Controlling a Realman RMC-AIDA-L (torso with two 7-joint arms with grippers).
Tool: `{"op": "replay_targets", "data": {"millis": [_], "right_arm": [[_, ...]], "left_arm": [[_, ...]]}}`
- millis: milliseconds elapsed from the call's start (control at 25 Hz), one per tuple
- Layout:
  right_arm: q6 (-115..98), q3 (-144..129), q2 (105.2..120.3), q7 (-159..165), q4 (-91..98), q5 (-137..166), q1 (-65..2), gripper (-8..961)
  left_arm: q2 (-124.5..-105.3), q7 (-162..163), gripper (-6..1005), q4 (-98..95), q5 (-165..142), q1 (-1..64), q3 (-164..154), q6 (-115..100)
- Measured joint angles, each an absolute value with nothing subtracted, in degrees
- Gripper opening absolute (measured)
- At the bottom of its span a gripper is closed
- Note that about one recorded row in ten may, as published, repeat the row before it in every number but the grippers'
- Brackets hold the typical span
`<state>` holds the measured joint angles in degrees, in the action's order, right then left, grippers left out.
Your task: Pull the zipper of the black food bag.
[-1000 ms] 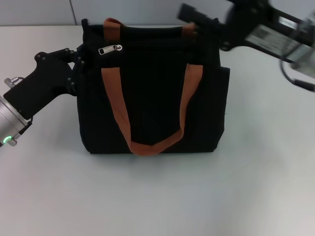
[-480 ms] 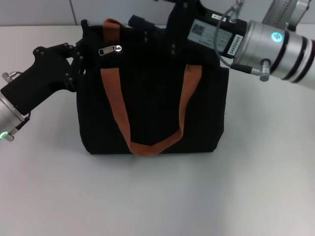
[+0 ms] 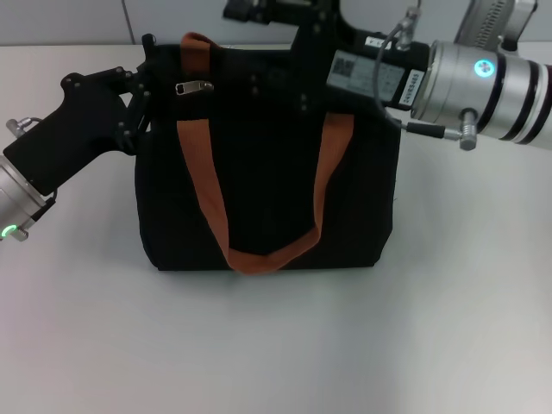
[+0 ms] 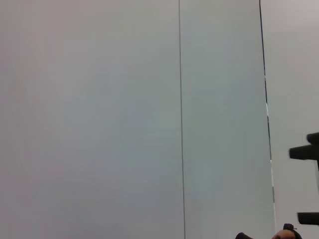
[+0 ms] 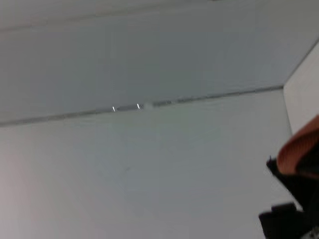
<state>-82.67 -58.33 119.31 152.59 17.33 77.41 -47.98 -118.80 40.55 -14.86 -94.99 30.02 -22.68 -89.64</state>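
The black food bag [image 3: 267, 181] stands upright in the middle of the table, one rust-orange strap handle [image 3: 203, 185] hanging down the front. The silver zipper pull [image 3: 192, 87] lies near the bag's top left corner. My left gripper [image 3: 140, 97] is pressed against the bag's upper left edge, just left of the pull. My right gripper [image 3: 259, 10] hovers over the bag's back top edge, right of the pull and partly cut off by the frame. The right wrist view catches an orange strap [image 5: 300, 152] at its edge.
A white table [image 3: 276, 345] surrounds the bag, with a grey wall [image 3: 69, 21] behind it. The right arm's silver forearm [image 3: 483, 78] crosses above the bag's upper right corner. The left arm [image 3: 52, 155] reaches in from the left.
The right arm has swung left from the far right across the bag's top, and lowered slightly toward the back edge. The left gripper has stayed at the bag's corner.
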Motion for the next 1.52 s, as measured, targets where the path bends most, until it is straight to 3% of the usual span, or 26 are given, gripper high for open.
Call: {"op": "replay_targets", "data": {"millis": [680,1520], "right_arm": [[-79.38,-64.77,119.17,160.77,24.75,79.85,-44.96,527],[-75.47,-64.77,119.34,162.08,27.16,87.23,-49.27,525]], "left_arm": [[-118.76,41.49,21,-14.58,-94.79,30.21,-22.68,-91.57],[-118.74,43.06,21,-15.08,-94.87,30.2,-22.67,-97.5]]}}
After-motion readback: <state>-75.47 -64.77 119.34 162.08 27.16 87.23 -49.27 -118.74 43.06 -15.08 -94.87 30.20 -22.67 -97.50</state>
